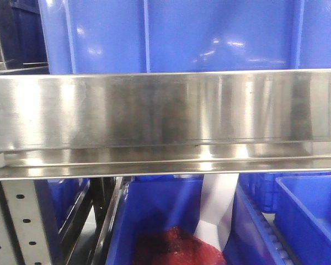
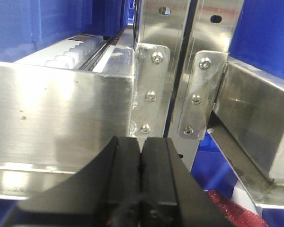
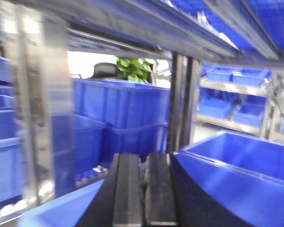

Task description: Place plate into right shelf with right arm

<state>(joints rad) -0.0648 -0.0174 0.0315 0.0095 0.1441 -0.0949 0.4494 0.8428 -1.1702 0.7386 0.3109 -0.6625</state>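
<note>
The right claw (image 3: 143, 189) is nearly closed on nothing, near blue bins (image 3: 120, 106). The left claw (image 2: 142, 177) is closed, facing the right shelf (image 2: 61, 118). The plate shows in no view.

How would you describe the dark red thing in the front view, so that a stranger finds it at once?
Start at the broad steel rail across the middle of the front view. Below it, near the centre, a blue bin opens upward. The red mesh bundle lies in that bin at the bottom edge; it is the only red, netted thing among smooth blue plastic and metal.
</note>
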